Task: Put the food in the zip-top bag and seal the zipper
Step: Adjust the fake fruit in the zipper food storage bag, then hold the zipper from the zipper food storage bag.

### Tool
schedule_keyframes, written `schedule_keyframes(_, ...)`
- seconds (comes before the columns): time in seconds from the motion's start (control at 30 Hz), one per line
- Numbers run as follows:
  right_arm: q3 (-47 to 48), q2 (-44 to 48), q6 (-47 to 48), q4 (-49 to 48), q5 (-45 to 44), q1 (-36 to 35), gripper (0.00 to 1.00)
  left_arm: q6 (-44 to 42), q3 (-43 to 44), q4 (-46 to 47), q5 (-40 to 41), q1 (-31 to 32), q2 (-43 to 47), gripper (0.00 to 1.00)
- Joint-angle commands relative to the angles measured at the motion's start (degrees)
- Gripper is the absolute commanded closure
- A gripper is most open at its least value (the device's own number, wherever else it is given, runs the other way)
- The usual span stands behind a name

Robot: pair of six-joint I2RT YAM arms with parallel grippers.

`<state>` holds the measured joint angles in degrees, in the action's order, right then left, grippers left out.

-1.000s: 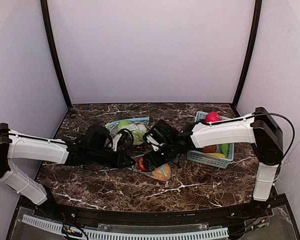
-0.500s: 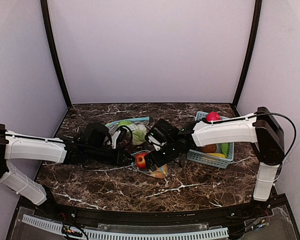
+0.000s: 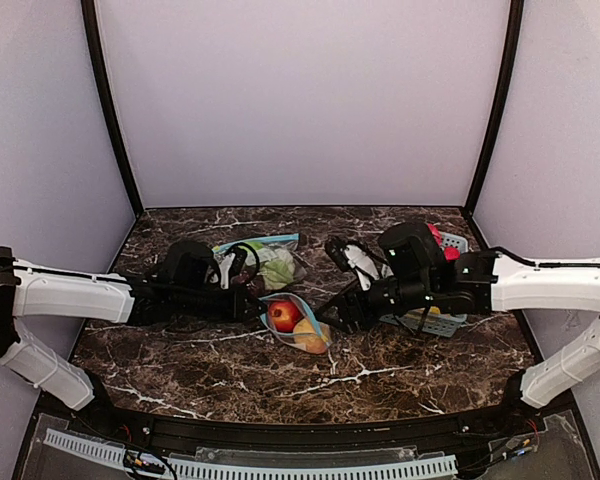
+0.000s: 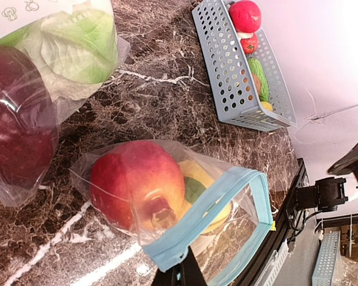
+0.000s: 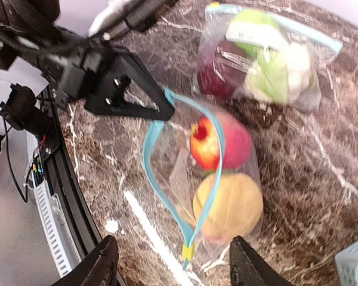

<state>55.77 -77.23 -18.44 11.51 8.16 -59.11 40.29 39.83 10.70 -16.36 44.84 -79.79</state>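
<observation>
Pomegranate point(image 5: 221, 140), yellow fruit point(image 5: 230, 205) inside open bag point(image 5: 170, 173); left gripper point(image 5: 164, 111) clamped on its left edge; right gripper point(image 5: 173, 257) apart, empty.

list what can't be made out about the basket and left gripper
basket contents: top view, the right arm covers most of it; left wrist view shows it side-on, lower pieces too small.
left gripper: left wrist view, cut off by the bottom edge, only its tip on the open zip-top bag.
</observation>
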Motion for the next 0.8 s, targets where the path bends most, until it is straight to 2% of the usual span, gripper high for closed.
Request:
schedule_keyframes(0.0, -8.9, 2.6, 0.9, -7.2, 1.4, -1.2, 0.44, 0.6, 0.4, 0.8, 0.4, -0.2, -0.1, 0.99)
schedule_keyframes(0.23, -12.3, 0.3, -0.9, -8.9, -3.1, -4.1, 0.59, 0.8, 0.2, 1.2, 0.3, -0.2, -0.1, 0.99)
schedule_keyframes(0.53, -10.8, -4.4, -1.6, -8.9, -6.2, -5.4, 0.75, 0.6, 0.4, 0.9, -0.2, -0.2, -0.2, 0.99)
schedule_keyframes(0.77, -10.5, -5.4, -1.9, -8.7, -7.8, -5.6, 0.8, 0.5, 0.4, 0.8, -0.1, -0.2, 0.0, 0.99)
